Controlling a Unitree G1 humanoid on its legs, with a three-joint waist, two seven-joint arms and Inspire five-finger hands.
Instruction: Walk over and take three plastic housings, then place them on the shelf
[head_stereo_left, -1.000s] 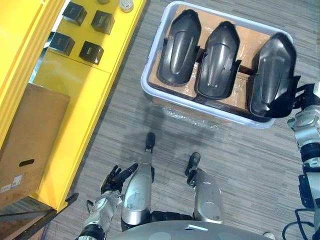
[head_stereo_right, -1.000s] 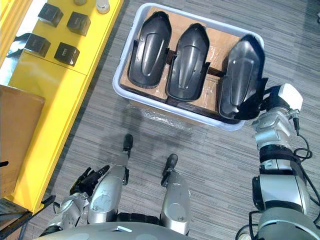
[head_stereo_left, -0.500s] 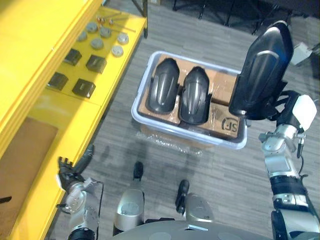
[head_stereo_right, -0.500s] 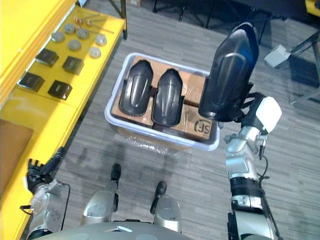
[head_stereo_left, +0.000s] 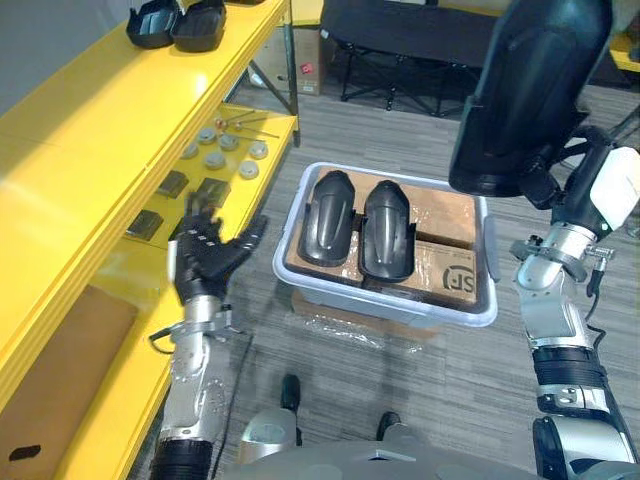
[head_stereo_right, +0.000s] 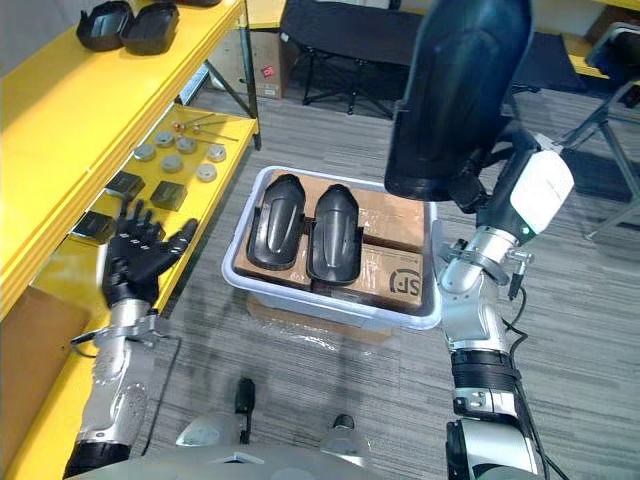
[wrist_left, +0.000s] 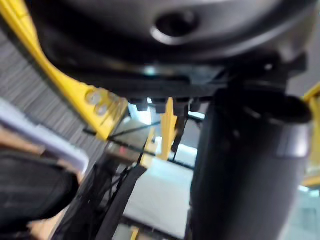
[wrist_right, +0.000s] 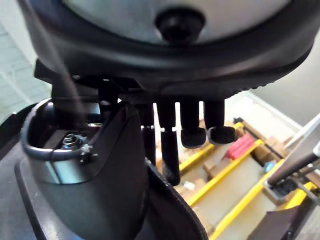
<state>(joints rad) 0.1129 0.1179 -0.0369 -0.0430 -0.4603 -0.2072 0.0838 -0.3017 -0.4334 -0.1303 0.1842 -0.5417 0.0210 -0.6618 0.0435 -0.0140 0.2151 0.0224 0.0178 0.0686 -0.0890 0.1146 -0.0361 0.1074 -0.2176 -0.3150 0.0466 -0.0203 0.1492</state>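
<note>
Right wrist view shows the fingers (wrist_right: 192, 127) of the right hand (head_stereo_left: 565, 165) curled around the lower edge of one plastic housing (head_stereo_left: 530, 90). It stands upright, high above the white bin (head_stereo_left: 385, 305). Two other housings (head_stereo_left: 358, 222) lie side by side in this bin. The left hand (head_stereo_left: 205, 255) hovers near the yellow shelf (head_stereo_left: 90, 130), fingers spread, holding nothing.

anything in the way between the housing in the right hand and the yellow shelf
Nothing visible blocks it. The housing is held high in the right hand; the bin sits low beneath. The open left hand is raised beside the yellow shelf, possibly near the path.
</note>
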